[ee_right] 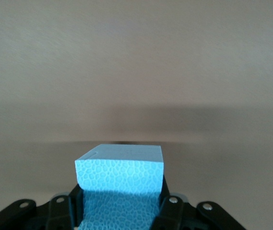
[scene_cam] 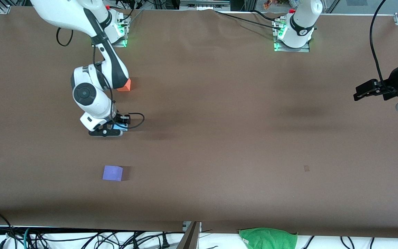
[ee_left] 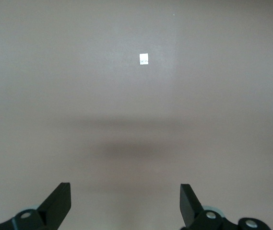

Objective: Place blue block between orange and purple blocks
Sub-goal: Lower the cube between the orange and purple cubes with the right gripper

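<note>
While the right hand (scene_cam: 111, 130) grips the blue block (ee_right: 120, 177) between its fingers, low over the desk (scene_cam: 219, 121) between the orange block (scene_cam: 124, 85) and the purple block (scene_cam: 112, 173), the left hand (ee_left: 125, 211) waits with its fingers spread wide and empty over the left arm's end of the desk. Pitted and matte on its faces, the blue block looks like light foam: easy to lift, not slippery, likely to dent a little under a hard squeeze, and its sharp corners suggest it keeps its shape. Flat facing sides give the best hold, which is where the fingers sit now. From the front, the blue block is nearly all covered by the right hand, and the right arm hides most of the orange block. The blue block does not touch the desk. A small white tag (ee_left: 144, 59) lies on the desk; its marking is unreadable.
</note>
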Motion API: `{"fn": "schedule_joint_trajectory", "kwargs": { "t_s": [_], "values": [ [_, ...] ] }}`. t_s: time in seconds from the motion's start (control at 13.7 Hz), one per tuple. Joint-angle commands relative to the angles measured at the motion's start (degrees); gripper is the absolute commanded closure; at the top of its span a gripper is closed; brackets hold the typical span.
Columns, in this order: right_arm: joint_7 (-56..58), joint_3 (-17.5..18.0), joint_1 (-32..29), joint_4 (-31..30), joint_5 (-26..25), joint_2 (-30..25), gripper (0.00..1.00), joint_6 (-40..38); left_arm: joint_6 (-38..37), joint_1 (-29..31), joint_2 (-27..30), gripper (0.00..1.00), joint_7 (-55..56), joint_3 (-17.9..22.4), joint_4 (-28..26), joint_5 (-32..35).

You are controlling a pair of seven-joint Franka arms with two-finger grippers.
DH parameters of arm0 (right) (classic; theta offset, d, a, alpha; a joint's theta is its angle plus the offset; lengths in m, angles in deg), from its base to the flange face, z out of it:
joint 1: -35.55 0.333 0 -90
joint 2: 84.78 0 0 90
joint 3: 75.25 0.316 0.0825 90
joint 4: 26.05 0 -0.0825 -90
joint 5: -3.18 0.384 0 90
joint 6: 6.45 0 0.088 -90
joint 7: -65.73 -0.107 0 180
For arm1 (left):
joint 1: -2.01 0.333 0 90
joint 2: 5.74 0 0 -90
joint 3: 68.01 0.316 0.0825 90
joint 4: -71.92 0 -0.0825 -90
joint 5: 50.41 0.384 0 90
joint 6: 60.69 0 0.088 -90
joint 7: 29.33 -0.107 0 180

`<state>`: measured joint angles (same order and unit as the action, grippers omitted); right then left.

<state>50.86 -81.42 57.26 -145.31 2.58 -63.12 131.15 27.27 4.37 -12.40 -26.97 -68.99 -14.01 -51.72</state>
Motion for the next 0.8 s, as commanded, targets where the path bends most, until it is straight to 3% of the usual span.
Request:
{"fn": "schedule_joint_trajectory", "kwargs": {
  "t_s": [0.0,0.51,0.66,0.73],
  "values": [
    [3.27,0.11,-0.7,-2.91,3.4,-1.8,0.56,1.71,-0.86,0.1,-0.9,0.0,-1.3,0.36,1.91,-1.58],
    [3.63,0.19,-0.79,-3.08,4.11,1.01,0.51,7.42,-0.86,0.1,-0.9,0.0,-1.3,0.36,1.91,-1.58],
    [3.71,0.2,-0.79,-3.08,5.77,1.62,0.47,7.51,-0.86,0.1,-0.9,0.0,-1.3,0.27,1.91,-1.58],
    [3.72,0.2,-0.79,-3.08,5.87,1.8,0.4,7.86,-0.86,0.1,-0.9,0.0,-1.3,0.27,1.91,-1.58]
  ]
}}
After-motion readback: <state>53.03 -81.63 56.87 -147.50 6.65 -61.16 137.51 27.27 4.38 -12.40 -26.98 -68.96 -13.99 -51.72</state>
